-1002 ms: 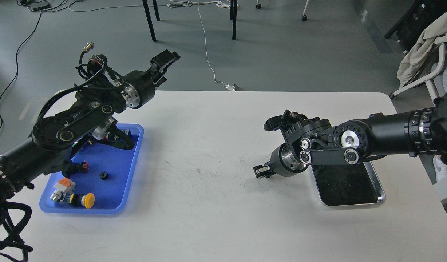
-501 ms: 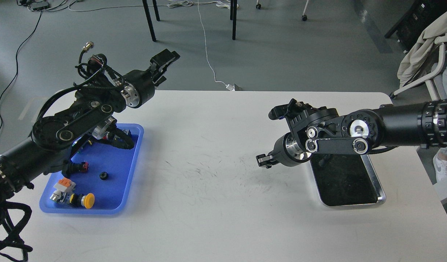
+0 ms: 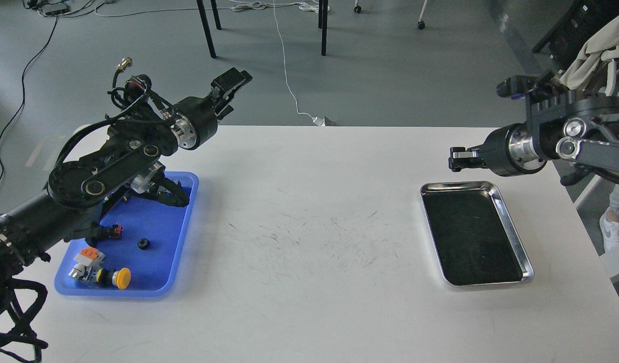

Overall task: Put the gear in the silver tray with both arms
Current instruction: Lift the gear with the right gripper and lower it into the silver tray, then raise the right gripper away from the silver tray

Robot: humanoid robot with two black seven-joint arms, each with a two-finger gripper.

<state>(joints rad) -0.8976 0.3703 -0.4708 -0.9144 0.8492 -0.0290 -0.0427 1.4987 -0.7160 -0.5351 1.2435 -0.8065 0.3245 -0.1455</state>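
The silver tray (image 3: 515,237) lies on the right side of the white table, its dark bottom bare. A small black gear (image 3: 143,243) lies in the blue plastic tray (image 3: 186,222) on the left. My left gripper (image 3: 231,86) is raised over the table's far left edge, above and behind the blue tray, with its fingers apart and nothing between them. My right gripper (image 3: 456,158) hovers just beyond the silver tray's far edge, pointing left. It is seen side-on, so its fingers cannot be told apart.
The blue tray also holds a yellow push button (image 3: 121,276), an orange and white part (image 3: 87,255) and a red connector (image 3: 115,230). My left arm's elbow (image 3: 82,186) hangs over that tray's far end. Chair legs and cables lie on the floor beyond.
My right arm has risen and swung right and back, off the silver tray, so the whole tray now shows. My left arm has barely moved.
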